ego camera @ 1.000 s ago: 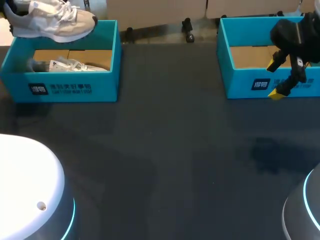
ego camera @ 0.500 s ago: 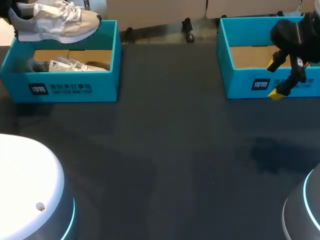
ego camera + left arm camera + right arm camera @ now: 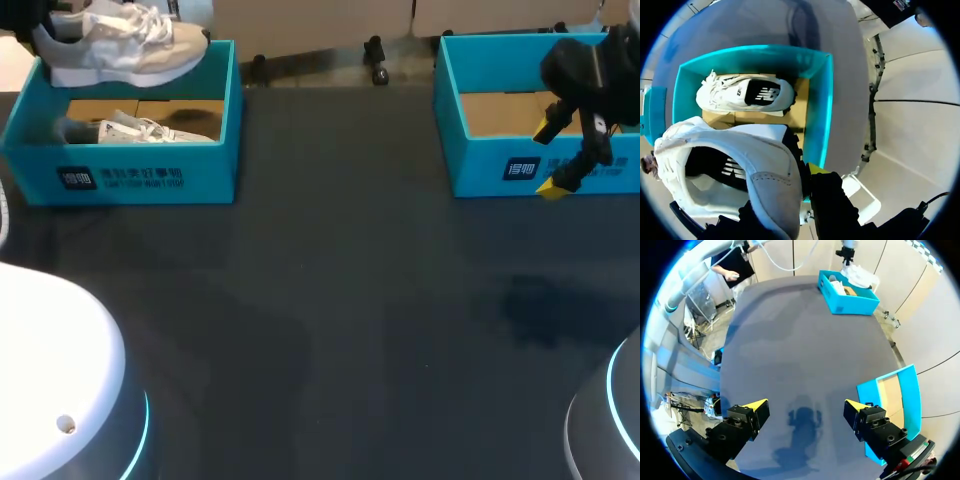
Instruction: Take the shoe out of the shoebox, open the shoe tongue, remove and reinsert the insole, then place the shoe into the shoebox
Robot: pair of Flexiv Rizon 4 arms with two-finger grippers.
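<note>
A white and beige sneaker (image 3: 120, 45) hangs above the back rim of the left teal shoebox (image 3: 120, 180). My left gripper (image 3: 797, 175) is shut on its heel, and the sneaker's dark opening (image 3: 715, 167) faces the wrist camera. A second sneaker (image 3: 140, 130) stands upright inside that box, directly below the held one (image 3: 745, 95). My right gripper (image 3: 550, 157) hovers wide open, holding nothing, at the front wall of the right teal shoebox (image 3: 490, 165). Between its fingertips (image 3: 805, 407) only bare table shows.
The right shoebox (image 3: 895, 400) shows a bare cardboard floor. The dark table (image 3: 330, 300) stretches between the two boxes. My arms' white bases sit at the near corners (image 3: 60, 380).
The held sneaker has shifted a little to the right above the left box. The right arm has not moved.
</note>
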